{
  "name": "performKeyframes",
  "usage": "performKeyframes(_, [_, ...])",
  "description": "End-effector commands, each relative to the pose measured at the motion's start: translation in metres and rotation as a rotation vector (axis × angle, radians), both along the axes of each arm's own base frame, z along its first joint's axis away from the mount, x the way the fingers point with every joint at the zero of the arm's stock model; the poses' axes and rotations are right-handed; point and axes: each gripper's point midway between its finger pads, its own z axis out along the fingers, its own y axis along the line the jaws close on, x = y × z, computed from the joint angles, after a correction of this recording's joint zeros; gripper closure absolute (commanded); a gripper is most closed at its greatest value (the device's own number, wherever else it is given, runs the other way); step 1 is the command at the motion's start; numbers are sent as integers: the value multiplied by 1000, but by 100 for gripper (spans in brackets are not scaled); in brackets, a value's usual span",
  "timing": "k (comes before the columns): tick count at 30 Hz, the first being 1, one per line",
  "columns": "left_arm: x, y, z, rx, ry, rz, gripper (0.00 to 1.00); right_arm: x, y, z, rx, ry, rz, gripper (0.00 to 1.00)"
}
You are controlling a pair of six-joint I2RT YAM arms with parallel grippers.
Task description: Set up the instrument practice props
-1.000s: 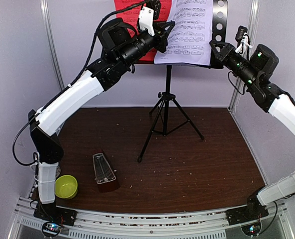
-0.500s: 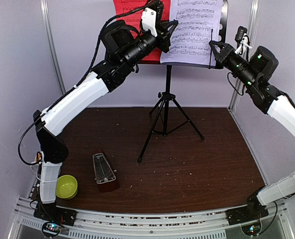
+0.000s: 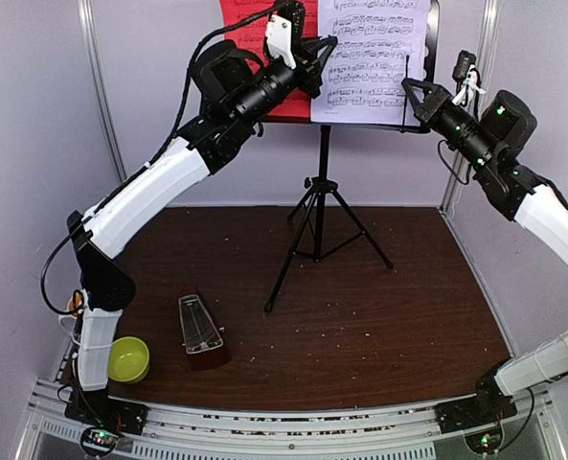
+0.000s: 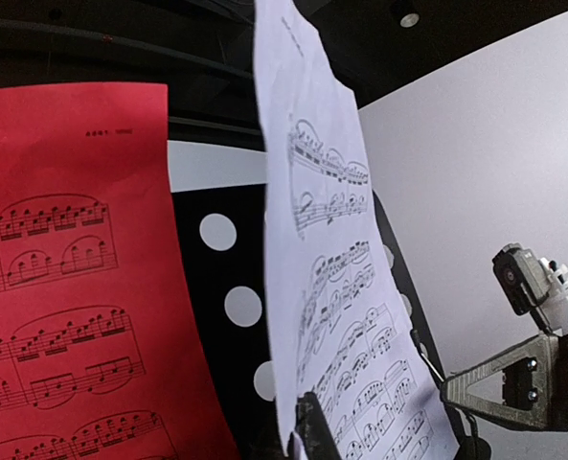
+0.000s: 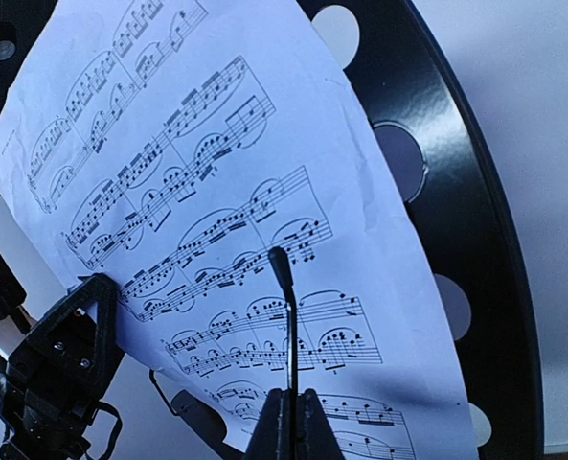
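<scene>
My left gripper was clamped shut on the nine o'clock edge of the white sheet, up at twelve o'clock on the stand, beside the red sheet. My right gripper was closed too, tips at the sheet's three o'clock edge; touching, I couldn't tell. The metronome stood at eight o'clock on the table.

Both arms high, left claw and right claw closed, tips facing inward
</scene>
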Motion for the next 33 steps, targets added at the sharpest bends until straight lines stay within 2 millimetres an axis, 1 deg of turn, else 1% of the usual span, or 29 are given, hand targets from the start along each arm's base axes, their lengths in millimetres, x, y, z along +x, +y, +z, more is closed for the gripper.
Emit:
performKeyframes(1, [-1,5,11,-56,-24,-22,100,-20,-1,22,1,-99,29,100])
performKeyframes(8, [1,0,7,-48,-25,-36,100,-21,0,22,0,-108,38,100])
performKeyframes(14, [-5,1,12,-65,-45,-59,100,-23,1,23,-2,-114,47,100])
performKeyframes(21, [-11,-6,10,-63,-60,-114,100,-23,2,22,-6,-117,55,100])
performKeyframes(28, [-8,-9,5,-57,-55,-113,100,-22,4,22,-9,-119,62,100])
performKeyframes(31, [-6,-10,3,-57,-48,-115,97,-22,5,21,-9,-121,65,100])
performKeyframes(33, [-5,-10,3,-61,-45,-111,93,-22,5,21,-10,-121,65,100])
